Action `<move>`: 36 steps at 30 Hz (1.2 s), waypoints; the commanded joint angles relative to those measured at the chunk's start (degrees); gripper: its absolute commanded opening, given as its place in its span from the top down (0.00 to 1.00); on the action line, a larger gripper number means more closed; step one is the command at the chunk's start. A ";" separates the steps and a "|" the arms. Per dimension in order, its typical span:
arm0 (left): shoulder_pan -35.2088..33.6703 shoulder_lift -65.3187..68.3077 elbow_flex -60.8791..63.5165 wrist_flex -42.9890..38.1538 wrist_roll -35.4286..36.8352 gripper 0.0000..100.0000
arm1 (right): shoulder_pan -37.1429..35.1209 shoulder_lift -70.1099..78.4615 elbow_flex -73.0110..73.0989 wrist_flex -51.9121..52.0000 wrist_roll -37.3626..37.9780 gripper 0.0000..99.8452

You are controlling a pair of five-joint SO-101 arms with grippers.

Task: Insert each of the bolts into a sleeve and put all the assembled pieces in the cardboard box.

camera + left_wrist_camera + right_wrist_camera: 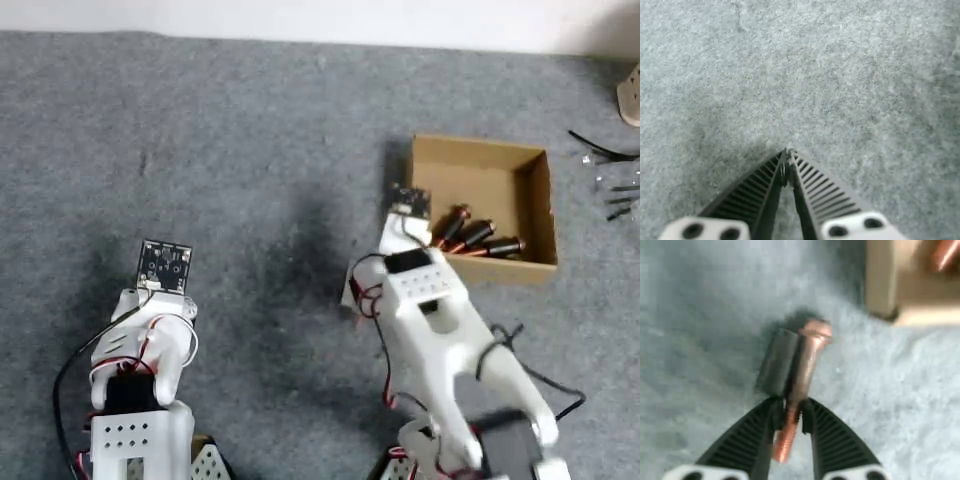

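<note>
Grey carpet runs to a white wall.

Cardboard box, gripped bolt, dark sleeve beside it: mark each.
cardboard box (478,185), high view, bare part of the inner floor.
bolt (804,365), right wrist view, middle of the shank.
sleeve (779,362), right wrist view, dark side wall.

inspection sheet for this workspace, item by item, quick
surface: grey carpet
job's things: cardboard box holding three assembled pieces; copper bolt with a black sleeve against it, just outside the box
clutter: small dark parts on the carpet beyond the box
grippers: left tool shut, empty; right tool shut on the bolt's thread
cables: red and black wires on the arms
surroundings: white wall along the far edge
</note>
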 commanded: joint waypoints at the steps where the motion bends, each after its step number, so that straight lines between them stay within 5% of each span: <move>1: -0.84 -0.40 -2.95 -0.18 -0.26 0.97 | 1.01 -12.09 2.86 -0.13 1.14 1.00; 15: -0.84 -0.40 -2.95 -0.18 -0.26 0.97 | -2.07 -25.01 10.42 -0.22 6.86 1.00; 21: -0.84 -0.40 -2.95 -0.18 -0.26 0.97 | -11.47 -24.22 10.24 -2.95 9.49 1.00; 33: -0.84 -0.40 -2.95 -0.18 -0.26 0.97 | -16.04 6.73 -5.76 -4.70 10.29 0.99; 36: -0.84 -0.40 -2.95 -0.18 -0.26 0.97 | -17.89 10.24 -8.13 -4.70 15.65 0.93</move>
